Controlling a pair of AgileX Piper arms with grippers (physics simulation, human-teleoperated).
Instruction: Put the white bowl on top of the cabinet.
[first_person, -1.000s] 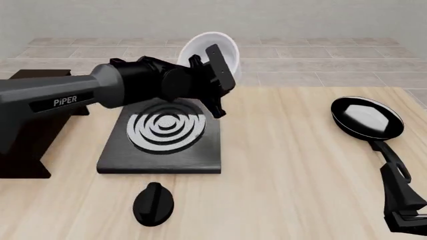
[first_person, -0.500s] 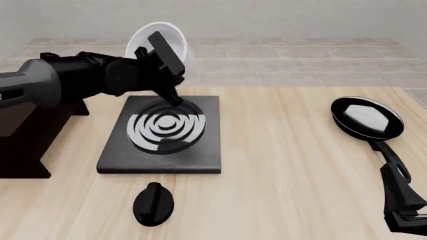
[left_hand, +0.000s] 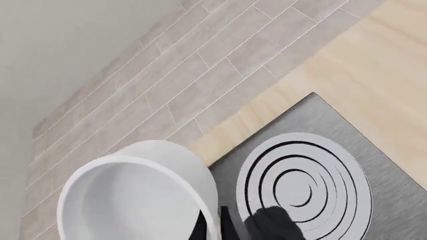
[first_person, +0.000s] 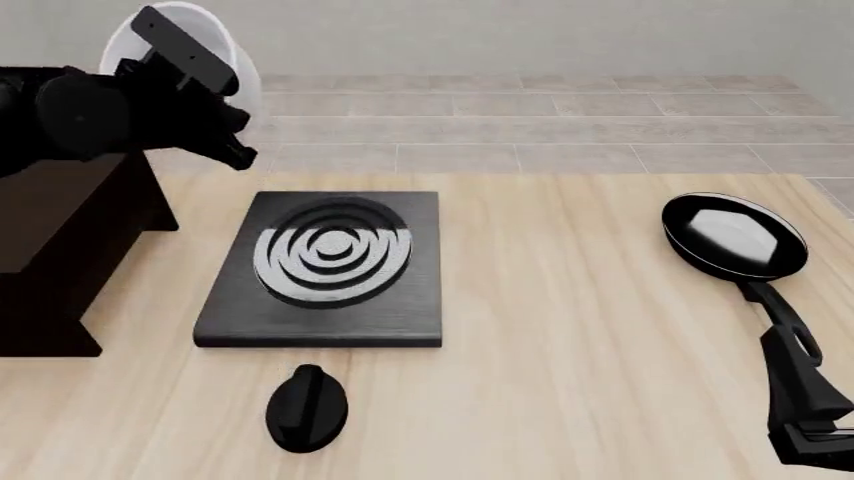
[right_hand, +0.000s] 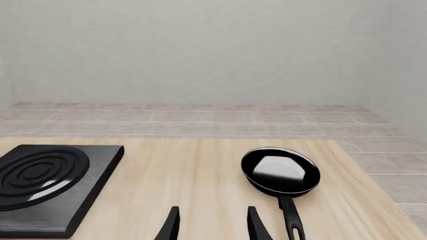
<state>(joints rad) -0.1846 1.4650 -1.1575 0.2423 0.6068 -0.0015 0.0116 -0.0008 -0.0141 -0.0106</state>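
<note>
My left gripper (first_person: 187, 50) is shut on the rim of the white bowl (first_person: 230, 40) and holds it tilted on its side, high in the air over the far right corner of the dark brown cabinet (first_person: 54, 260) at the table's left. In the left wrist view the bowl (left_hand: 133, 195) fills the lower part, with one finger (left_hand: 267, 225) beside its wall. My right gripper (right_hand: 213, 227) is open and empty, low at the table's near right (first_person: 811, 435).
A black stove plate with white rings (first_person: 327, 265) lies right of the cabinet, with a black knob (first_person: 307, 405) in front of it. A black frying pan (first_person: 734, 235) lies at the right, its handle pointing toward my right gripper.
My left arm has swung left and up with the bowl, from above the stove plate to above the cabinet's corner. The right arm has not moved.
</note>
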